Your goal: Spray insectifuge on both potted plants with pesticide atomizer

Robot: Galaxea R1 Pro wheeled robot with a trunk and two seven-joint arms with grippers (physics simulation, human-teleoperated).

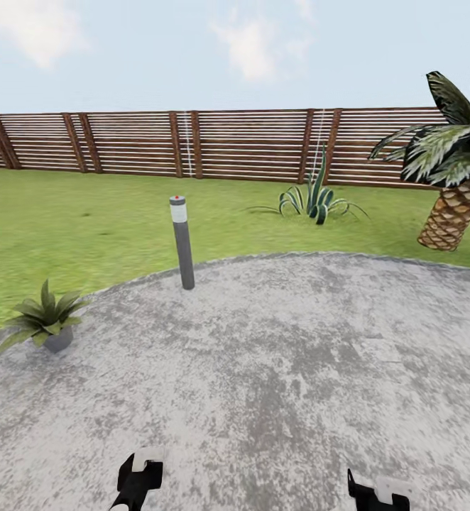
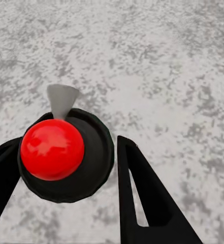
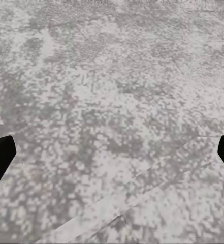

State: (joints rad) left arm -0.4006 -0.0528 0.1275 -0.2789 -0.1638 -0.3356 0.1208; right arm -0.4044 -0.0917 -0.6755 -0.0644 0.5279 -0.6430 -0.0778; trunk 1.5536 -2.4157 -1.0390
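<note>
In the left wrist view I look down on the pesticide atomizer (image 2: 66, 152) from its top. It has a dark round body, a red cap and a pale grey nozzle, and it sits between the two black fingers of my left gripper (image 2: 68, 150), which is shut on it. The left gripper (image 1: 137, 481) hangs low over the grey paved patio (image 1: 285, 355). My right gripper (image 1: 377, 495) is beside it, and its view shows it open (image 3: 112, 157) with bare paving between the fingertips. One potted plant (image 1: 45, 319) stands at the patio's left edge, well ahead and left of the left gripper.
A grey bollard light (image 1: 183, 241) stands at the patio's far rim. Beyond it are the lawn (image 1: 86, 220), a striped spiky plant (image 1: 317, 200), a palm (image 1: 455, 177) at the right and the brown slatted fence (image 1: 228, 142).
</note>
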